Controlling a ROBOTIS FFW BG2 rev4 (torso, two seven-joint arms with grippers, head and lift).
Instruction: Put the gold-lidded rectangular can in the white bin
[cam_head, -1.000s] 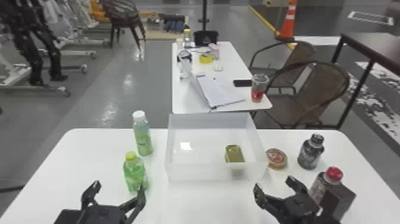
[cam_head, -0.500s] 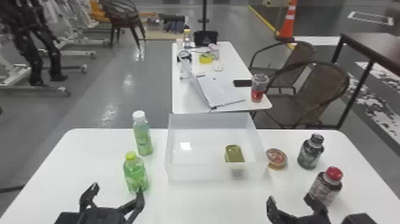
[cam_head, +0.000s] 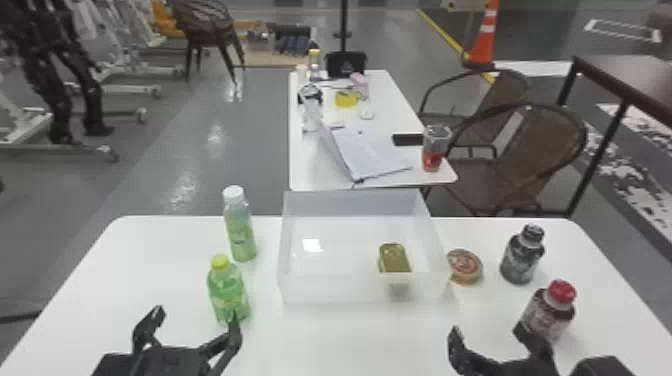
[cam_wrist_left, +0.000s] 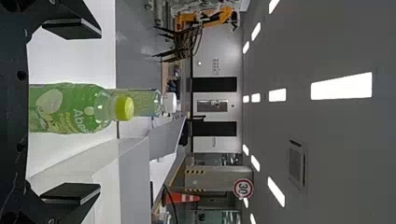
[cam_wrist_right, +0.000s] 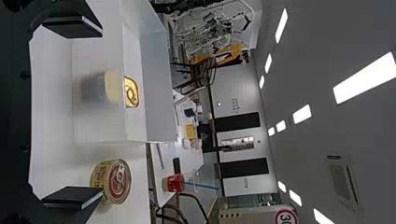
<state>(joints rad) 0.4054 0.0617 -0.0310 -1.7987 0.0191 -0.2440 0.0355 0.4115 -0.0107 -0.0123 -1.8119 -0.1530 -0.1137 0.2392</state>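
gold-lidded rectangular can (cam_head: 393, 259) sits inside white bin (cam_head: 330, 290), near its right wall | left end effector (cam_head: 196, 315) is spread, empty, near yellow-capped bottle (cam_head: 226, 294) | right end effector (cam_head: 487, 329) is spread, empty | round can (cam_head: 465, 267) stands just outside bin

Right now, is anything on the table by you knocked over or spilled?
Nothing looks odd. The yellow-capped bottle, white-capped bottle, black-capped bottle and red-capped bottle stand upright. The round can sits lid up beside the white bin; the gold-lidded rectangular can is inside. I see no spill.
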